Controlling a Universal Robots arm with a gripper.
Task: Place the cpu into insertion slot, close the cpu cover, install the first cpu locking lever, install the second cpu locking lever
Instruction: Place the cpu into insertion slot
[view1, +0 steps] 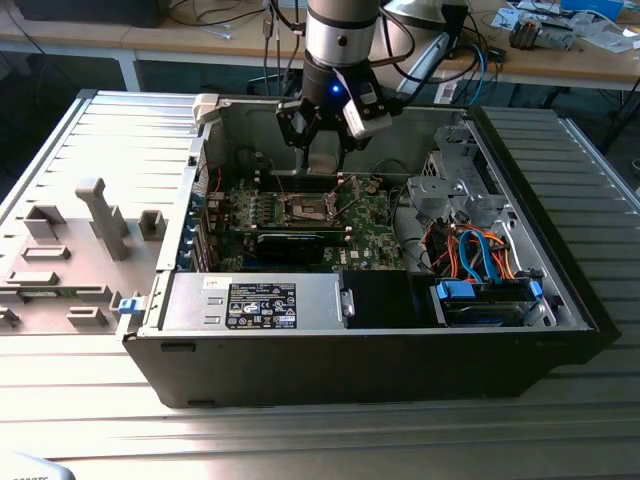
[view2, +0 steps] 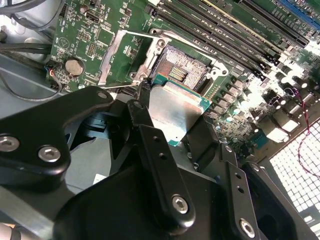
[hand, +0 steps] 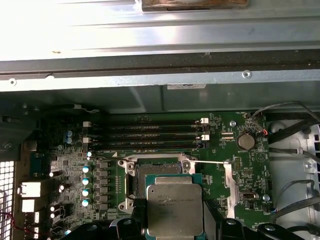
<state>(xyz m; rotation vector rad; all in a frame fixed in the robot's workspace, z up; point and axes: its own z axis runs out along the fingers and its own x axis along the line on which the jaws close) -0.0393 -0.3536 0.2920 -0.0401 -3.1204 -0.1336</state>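
cpu (view2: 176, 106) in pincer (view2: 171, 114), near insertion slot (view2: 183, 70)

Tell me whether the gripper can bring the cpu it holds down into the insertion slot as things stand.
Probably yes. The gripper holds the cpu close over the insertion slot. The cpu cover is swung open to one side, and nothing appears to lie in the slot.

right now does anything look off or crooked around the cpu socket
Nothing stands out. The pincer holds the cpu squared up above the open insertion slot, not yet seated. The cpu cover is swung open beside the slot. No visible damage or loose parts.
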